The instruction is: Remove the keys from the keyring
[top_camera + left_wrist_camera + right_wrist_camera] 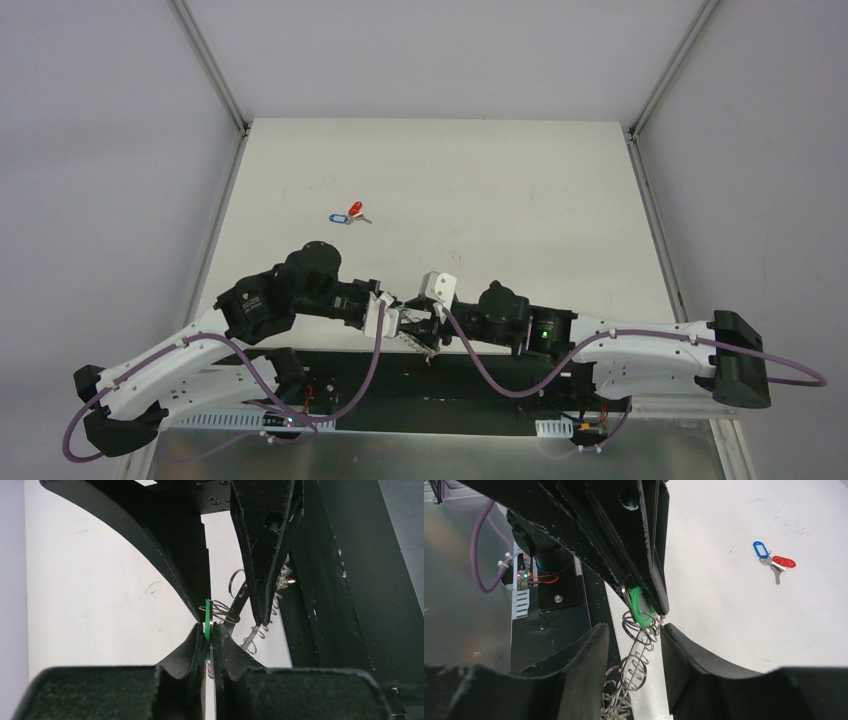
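My left gripper (pixel 210 630) is shut on the green key (pixel 207 622), pinching its plastic head edge-on between the pads. The keyring (pixel 226 612), silvery with many small wire loops, hangs from that key. In the right wrist view the green key (pixel 640 607) sits under the left gripper's fingers, and the keyring (pixel 634 665) dangles down between my right gripper's (pixel 634 630) spread fingers without being clamped. Both grippers meet at the table's near edge: the left gripper (pixel 392 322) and the right gripper (pixel 430 325). A blue key (pixel 338 216) and a red key (pixel 355 208) lie loose on the table.
The black base plate (pixel 500 385) and the arm mounts lie right below the grippers at the near edge. The blue key (pixel 759 547) and the red key (pixel 784 561) lie together on the white table (pixel 500 200), far to the left. Grey walls enclose the table.
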